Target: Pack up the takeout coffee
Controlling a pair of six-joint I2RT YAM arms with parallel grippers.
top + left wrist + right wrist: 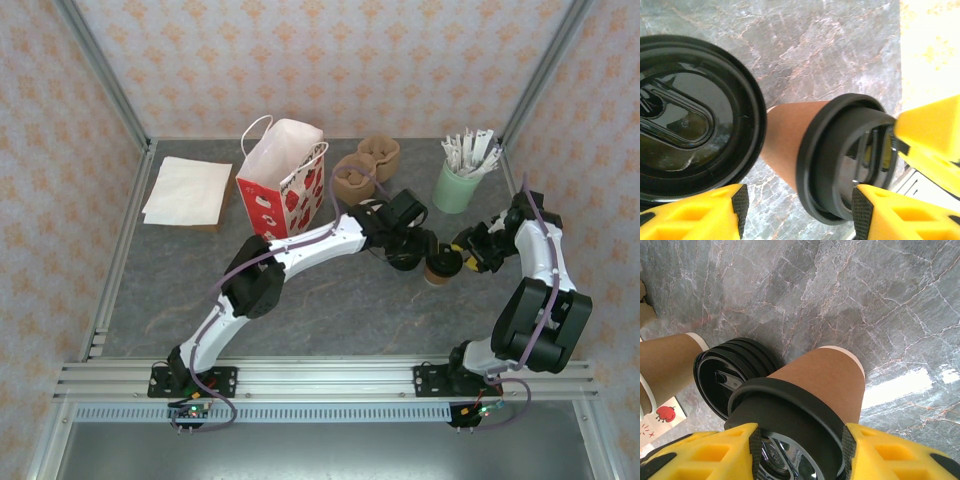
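Note:
The takeout coffee (438,272) is a brown-sleeved paper cup with a black lid, at the table's middle right. In the right wrist view my right gripper (800,445) is part open around the lid of this cup (825,375), one pad on each side. My right gripper (462,255) comes at it from the right. My left gripper (405,250) hangs just left of the cup, above a stack of black lids (405,262). From the left wrist, my left gripper (801,207) is open, the cup (790,135) lies ahead, and the lid's edge is near the right pad.
The black lid stack (685,120) touches the cup's left side (725,375). A red-and-white bag (285,185) stands open at the back, with brown pulp trays (365,165) and a mint-green cup of sticks (455,185) to its right. White napkins (188,192) lie far left.

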